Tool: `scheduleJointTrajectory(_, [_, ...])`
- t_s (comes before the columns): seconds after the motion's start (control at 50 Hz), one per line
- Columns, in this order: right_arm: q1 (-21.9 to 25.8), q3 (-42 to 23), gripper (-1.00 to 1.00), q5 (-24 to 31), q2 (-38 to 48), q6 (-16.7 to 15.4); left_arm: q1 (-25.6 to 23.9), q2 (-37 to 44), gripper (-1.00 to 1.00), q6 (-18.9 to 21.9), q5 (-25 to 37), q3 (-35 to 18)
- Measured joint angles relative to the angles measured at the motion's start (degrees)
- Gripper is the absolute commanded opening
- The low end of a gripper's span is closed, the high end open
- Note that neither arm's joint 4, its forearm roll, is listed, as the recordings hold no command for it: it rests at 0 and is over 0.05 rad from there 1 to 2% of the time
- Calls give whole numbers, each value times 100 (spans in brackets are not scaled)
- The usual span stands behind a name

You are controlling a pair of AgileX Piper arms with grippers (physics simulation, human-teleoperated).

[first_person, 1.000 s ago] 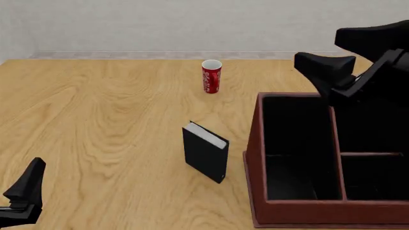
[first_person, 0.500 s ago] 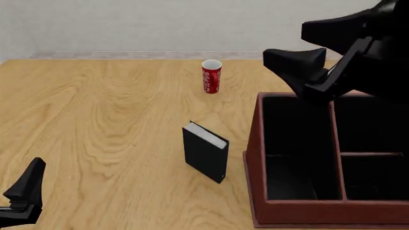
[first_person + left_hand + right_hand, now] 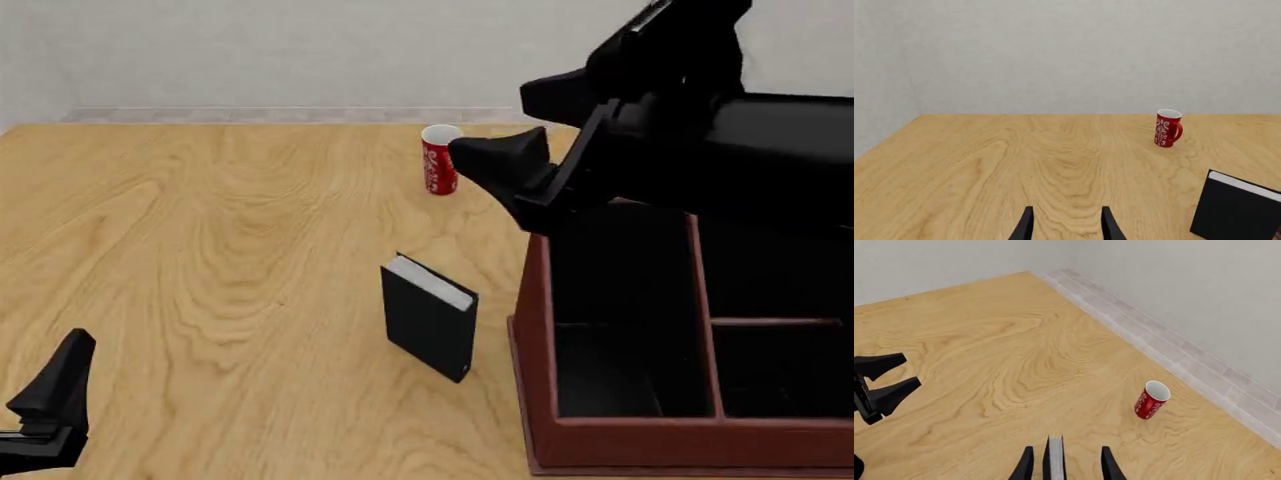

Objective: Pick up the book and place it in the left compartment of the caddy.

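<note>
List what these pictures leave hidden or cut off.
- Caddy: in the front view the right arm covers its far rim and the frame's edge cuts its right side.
- Book: cut by the frame's edge in the left wrist view; front cover unseen.
- Left tool: partly out of frame in the front view.
- Red cup: print too small to read.

A bare simulated test room: a wooden table (image 3: 200,250) against plain grey walls (image 3: 1054,50).

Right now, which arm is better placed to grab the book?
Right, probably. Its hand is open above the table near the caddy, with the book showing between its fingers; the left hand sits at the near left edge, farther off.
</note>
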Motion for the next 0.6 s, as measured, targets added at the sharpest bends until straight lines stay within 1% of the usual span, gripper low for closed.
scheduleJointTrajectory(0.36, [133, -232, 100, 37, 753, 110, 0, 0, 100, 0, 0, 0])
scheduleJointTrajectory(0.6, [170, -482, 100, 173, 1238, 110, 0, 0, 100, 0, 0, 0])
